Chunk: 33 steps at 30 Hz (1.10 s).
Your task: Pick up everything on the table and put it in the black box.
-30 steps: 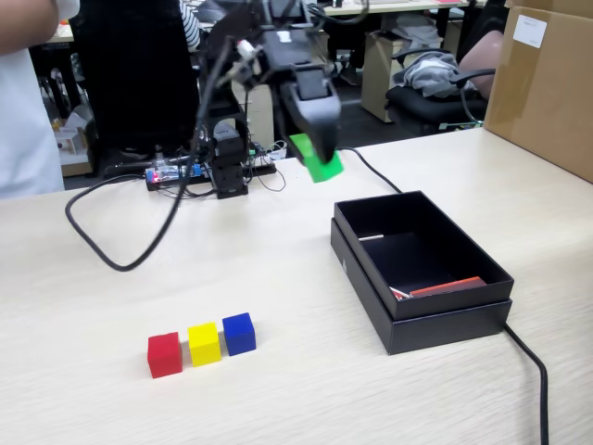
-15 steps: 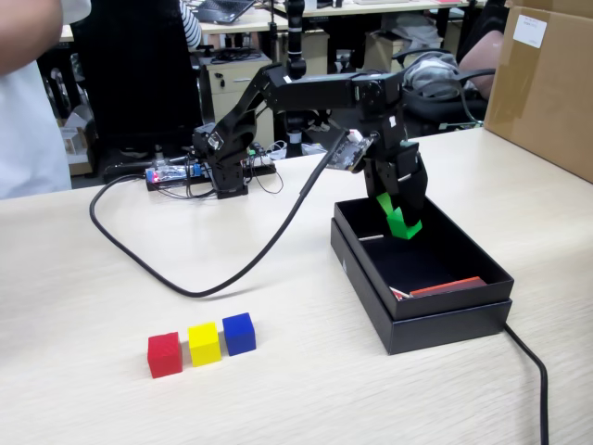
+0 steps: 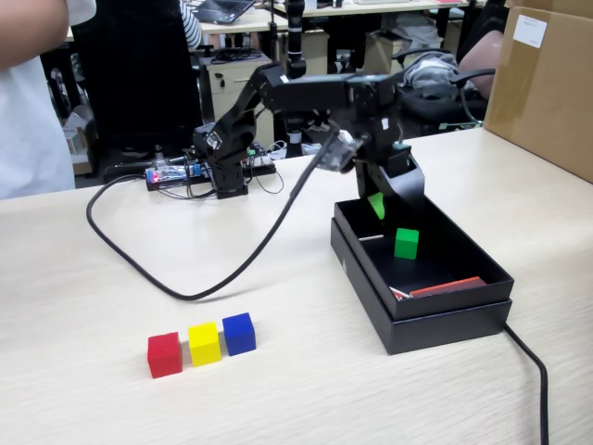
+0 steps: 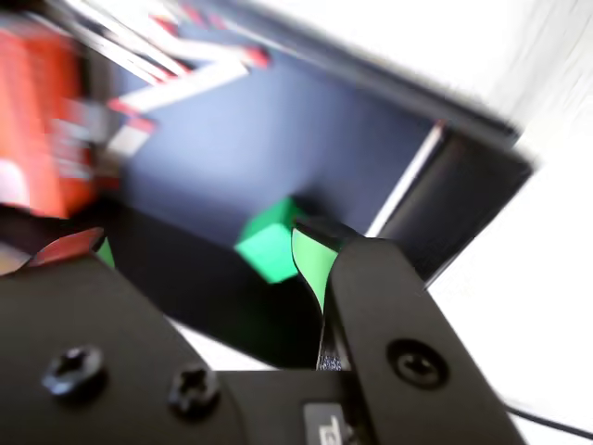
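Three cubes, red [image 3: 164,354], yellow [image 3: 204,343], blue [image 3: 238,333], line the near-left bench [image 3: 83,278]; the pincer [image 3: 384,206], jaws apart, hangs over the green cube [image 3: 406,243] in the black box [image 3: 435,320].

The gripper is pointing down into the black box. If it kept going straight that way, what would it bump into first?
Probably the green cube lying in the black box. The open gripper points down at it in the wrist view; a slight miss would meet the box's floor instead. Depth is unclear.
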Available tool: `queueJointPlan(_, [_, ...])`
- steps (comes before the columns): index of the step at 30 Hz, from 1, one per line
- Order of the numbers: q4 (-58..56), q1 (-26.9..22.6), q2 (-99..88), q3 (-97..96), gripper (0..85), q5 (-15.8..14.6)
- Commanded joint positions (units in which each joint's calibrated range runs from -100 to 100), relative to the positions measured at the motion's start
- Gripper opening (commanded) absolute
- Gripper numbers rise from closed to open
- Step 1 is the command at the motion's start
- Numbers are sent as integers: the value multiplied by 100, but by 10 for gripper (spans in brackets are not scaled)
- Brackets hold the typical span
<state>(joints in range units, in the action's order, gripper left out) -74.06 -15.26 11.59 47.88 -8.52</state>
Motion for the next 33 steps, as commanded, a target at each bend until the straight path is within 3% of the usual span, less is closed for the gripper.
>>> queueJointPlan(1, [-71,371,-1543,-55,419,274])
queueJointPlan(9, [-71,1822,-1864,-101,464,1172])
queueJointPlan(15, [-54,2515,-636,63,484,1446])
queueJointPlan(23, [76,2891,1704,1595,476,1705])
queueJointPlan(33, [663,2896,3047,2157,467,1851])
